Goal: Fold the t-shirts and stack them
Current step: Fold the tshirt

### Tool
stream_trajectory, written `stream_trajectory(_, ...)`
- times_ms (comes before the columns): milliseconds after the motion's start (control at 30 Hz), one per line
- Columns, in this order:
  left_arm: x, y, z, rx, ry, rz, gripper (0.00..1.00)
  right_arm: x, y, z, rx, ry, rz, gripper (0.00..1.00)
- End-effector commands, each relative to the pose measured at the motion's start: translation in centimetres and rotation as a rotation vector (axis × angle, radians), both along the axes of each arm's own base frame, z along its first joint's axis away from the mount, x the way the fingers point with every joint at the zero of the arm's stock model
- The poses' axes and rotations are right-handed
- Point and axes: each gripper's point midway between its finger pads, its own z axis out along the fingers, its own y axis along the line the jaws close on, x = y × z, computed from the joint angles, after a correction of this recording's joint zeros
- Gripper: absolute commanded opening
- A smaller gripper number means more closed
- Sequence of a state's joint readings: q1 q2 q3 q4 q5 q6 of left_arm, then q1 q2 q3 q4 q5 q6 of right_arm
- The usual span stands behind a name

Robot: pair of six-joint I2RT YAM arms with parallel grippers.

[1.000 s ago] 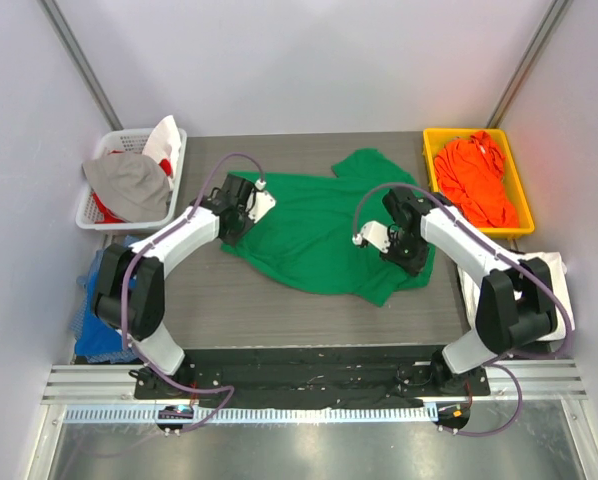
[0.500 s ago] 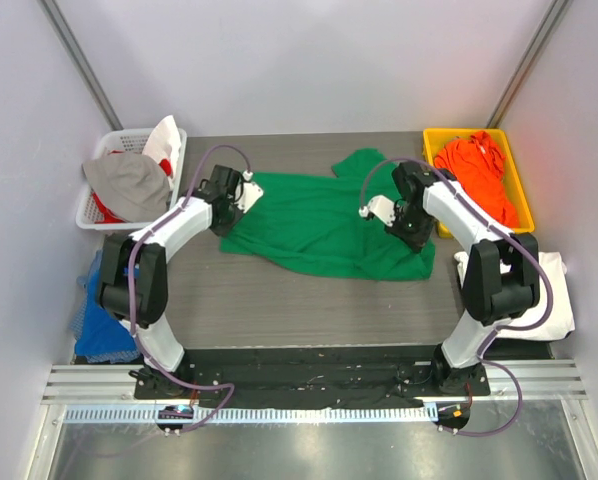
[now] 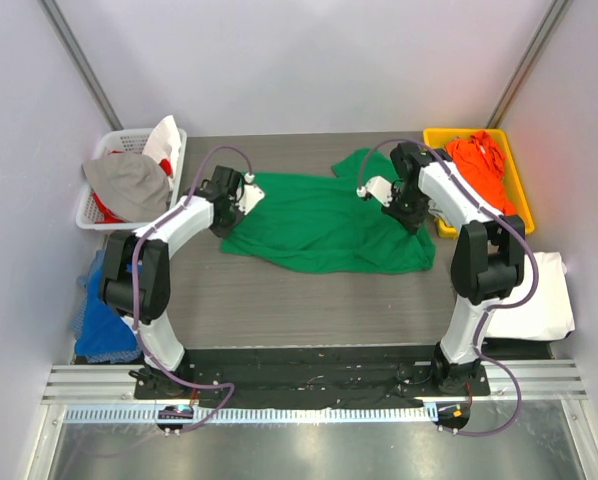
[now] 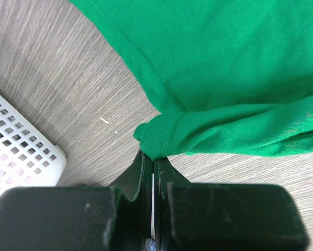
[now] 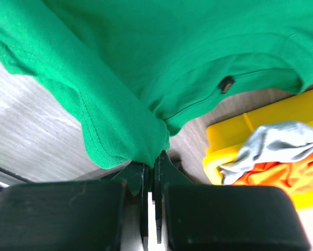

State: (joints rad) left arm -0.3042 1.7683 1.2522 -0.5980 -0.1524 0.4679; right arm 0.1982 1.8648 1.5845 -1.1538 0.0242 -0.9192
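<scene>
At left gripper (image 4: 153, 158) tips, green t-shirt (image 4: 235, 63) edge pinched; right gripper (image 5: 151, 161) clamps opposite edge, probably folding cloth over.

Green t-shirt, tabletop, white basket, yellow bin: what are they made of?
The green t-shirt: soft knit fabric, likely cotton. It is matte, with stitched hems and limp folds.
The tabletop: grey wood-grain surface, probably laminate. It is matte with printed-looking streaks.
The white basket: moulded plastic, with a regular grid of holes and a faint sheen.
The yellow bin: hard plastic, smooth and glossy, with a rounded rim.
</scene>
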Motion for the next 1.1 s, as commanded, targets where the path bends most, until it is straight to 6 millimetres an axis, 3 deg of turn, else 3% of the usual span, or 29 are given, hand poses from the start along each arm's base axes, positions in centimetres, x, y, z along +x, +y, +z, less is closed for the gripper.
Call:
stream_trajectory(0, 0.8, -0.5, 2.1, -0.022, -0.024, -0.031, 0.0, 1.6, -0.3, 1.2, 0.004, -0.024, -0.002, 0.01)
stream_trajectory(167, -0.4, -0.4, 4.4, -0.014, -0.031, -0.048, 0.0, 2.5, -1.1, 1.1, 0.004, -0.03, -0.021, 0.01)
stream_trajectory(333, -3.1, -0.8, 8.2, -0.023, -0.036, -0.072, 0.0, 2.6, -1.5, 0.4, 0.009, -0.012, -0.029, 0.01)
stream_trajectory(467, -5.5, -1.2, 9.1, -0.017, -0.029, -0.088, 0.0, 2.2, -1.6, 0.2, 0.008, -0.007, -0.03, 0.01)
stream_trajectory(800, -10.5, -0.4, 8.6, -0.013, 0.002, -0.085, 0.0, 1.5, -2.2, 1.9, 0.014, -0.048, -0.031, 0.01)
stream_trajectory(1067, -10.3, 0.4, 5.8, 0.051, 0.015, -0.097, 0.0, -0.7, -4.2, 1.9, 0.0, -0.036, -0.056, 0.01)
